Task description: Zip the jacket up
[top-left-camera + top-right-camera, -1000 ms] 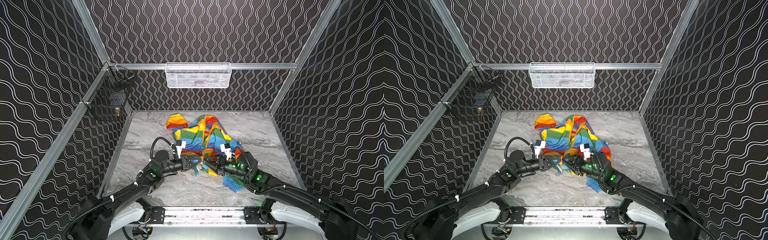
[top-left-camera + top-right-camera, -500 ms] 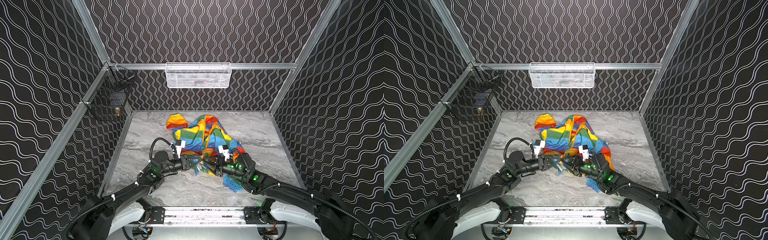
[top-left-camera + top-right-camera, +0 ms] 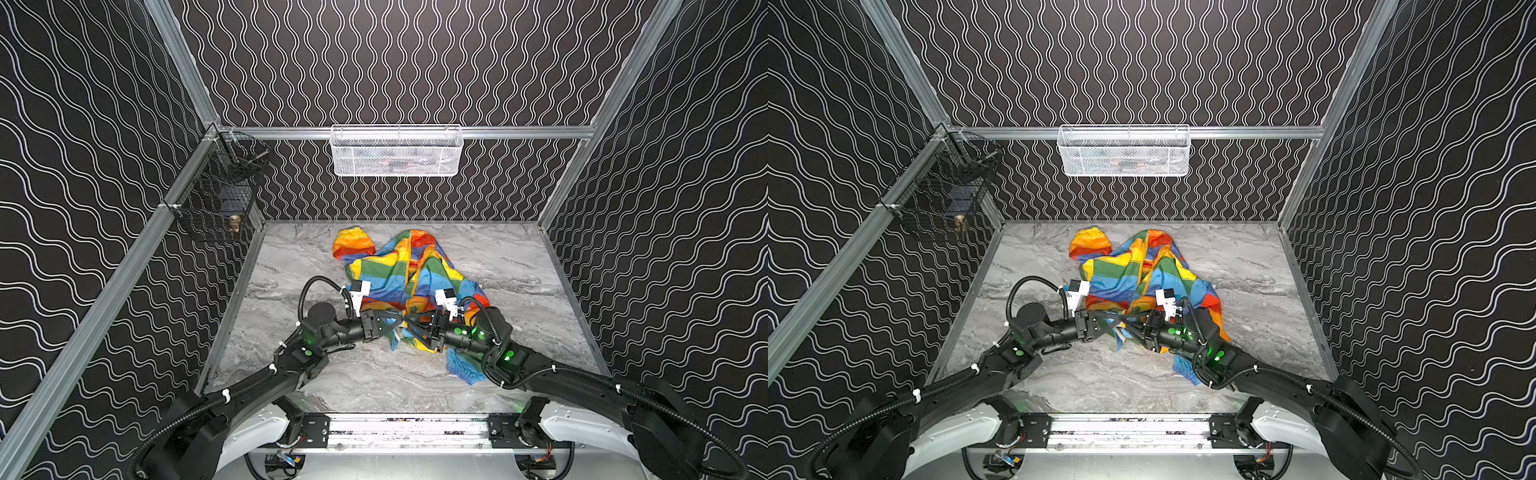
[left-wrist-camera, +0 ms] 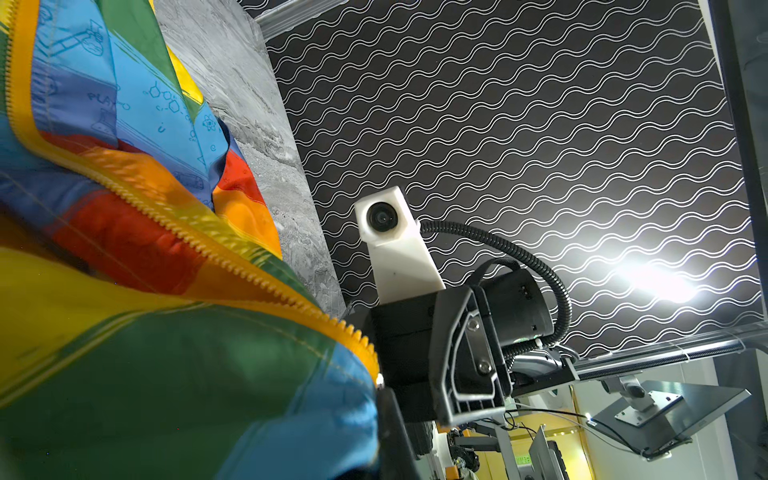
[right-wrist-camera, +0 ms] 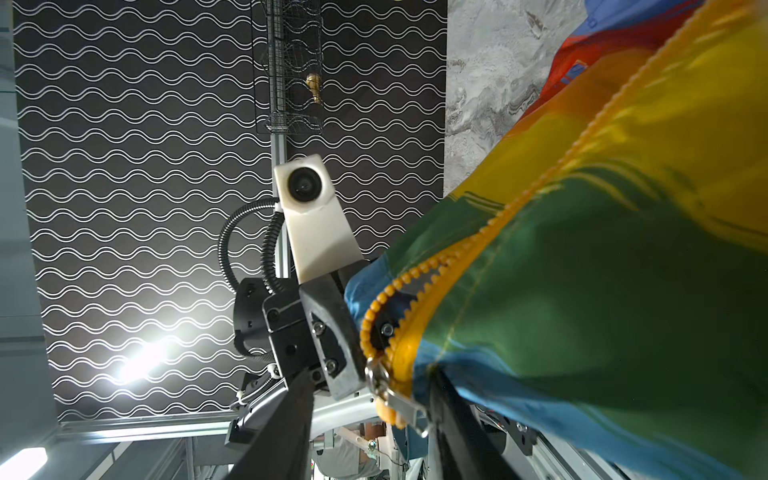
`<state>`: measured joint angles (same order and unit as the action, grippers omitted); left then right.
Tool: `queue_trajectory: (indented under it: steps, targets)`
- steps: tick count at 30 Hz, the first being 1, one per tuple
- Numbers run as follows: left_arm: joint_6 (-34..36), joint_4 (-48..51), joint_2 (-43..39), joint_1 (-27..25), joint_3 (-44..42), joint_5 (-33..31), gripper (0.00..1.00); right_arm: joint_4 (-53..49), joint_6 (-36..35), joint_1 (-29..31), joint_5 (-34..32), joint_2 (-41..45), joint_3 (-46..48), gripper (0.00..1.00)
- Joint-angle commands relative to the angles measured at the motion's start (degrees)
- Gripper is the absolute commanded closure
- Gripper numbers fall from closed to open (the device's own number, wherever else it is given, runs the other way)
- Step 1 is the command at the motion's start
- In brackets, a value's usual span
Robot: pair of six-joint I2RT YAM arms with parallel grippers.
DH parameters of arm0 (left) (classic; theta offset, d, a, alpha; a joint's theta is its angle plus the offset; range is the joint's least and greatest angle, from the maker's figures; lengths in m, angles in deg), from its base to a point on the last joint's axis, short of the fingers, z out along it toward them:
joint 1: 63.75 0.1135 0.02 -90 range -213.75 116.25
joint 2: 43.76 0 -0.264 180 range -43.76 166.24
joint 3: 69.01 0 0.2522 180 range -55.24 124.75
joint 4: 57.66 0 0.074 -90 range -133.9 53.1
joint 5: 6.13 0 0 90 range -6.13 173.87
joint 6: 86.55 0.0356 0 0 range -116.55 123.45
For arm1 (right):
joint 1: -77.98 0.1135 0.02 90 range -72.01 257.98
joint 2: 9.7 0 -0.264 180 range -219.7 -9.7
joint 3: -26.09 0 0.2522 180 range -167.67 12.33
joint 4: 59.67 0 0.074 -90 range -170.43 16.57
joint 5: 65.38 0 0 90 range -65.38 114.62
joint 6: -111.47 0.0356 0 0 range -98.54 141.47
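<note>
The rainbow-striped jacket point(image 3: 399, 270) point(image 3: 1133, 270) lies crumpled mid-table, its near hem lifted between both arms. My left gripper point(image 3: 397, 322) point(image 3: 1113, 322) is shut on the hem's blue and green cloth point(image 4: 291, 415), right at the foot of the orange zipper band point(image 4: 232, 257). Facing it tip to tip, my right gripper point(image 3: 409, 326) point(image 5: 370, 432) stands open. Its two dark fingers point(image 5: 286, 424) are apart. The silver zipper pull point(image 5: 401, 405) hangs between them, close against the cloth-side finger. The zipper teeth point(image 5: 498, 224) run up from there.
A white mesh basket point(image 3: 397, 151) hangs on the back wall. A black wire basket point(image 3: 216, 199) holding a small brass object hangs on the left wall. The grey marble tabletop point(image 3: 519, 270) lies bare to the right and in front point(image 3: 374, 382).
My right gripper has slid left toward the left gripper until their tips nearly meet, and its jaws have narrowed somewhat. The left gripper kept its hold and place.
</note>
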<state>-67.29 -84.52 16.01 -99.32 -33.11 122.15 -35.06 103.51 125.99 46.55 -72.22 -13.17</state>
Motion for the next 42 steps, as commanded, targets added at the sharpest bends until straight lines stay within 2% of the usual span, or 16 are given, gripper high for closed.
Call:
queue_trajectory:
  steps: [1, 13, 42]
  targets:
    - [-0.74, -2.14, 0.0, 0.09, 0.07, 0.61, 1.0, 1.3, 0.84, 0.07, 0.13, 0.98, 0.22, 0.55]
    - [-0.46, -1.88, 0.22, 0.1, -0.01, 0.74, 1.0, -4.41, 0.12, 0.11, -0.05, 2.49, 0.27, 0.59]
    - [0.3, -0.75, 0.14, 0.09, -1.04, 1.53, 1.0, -7.87, -0.92, -0.64, -0.7, 4.17, -0.3, 0.64]
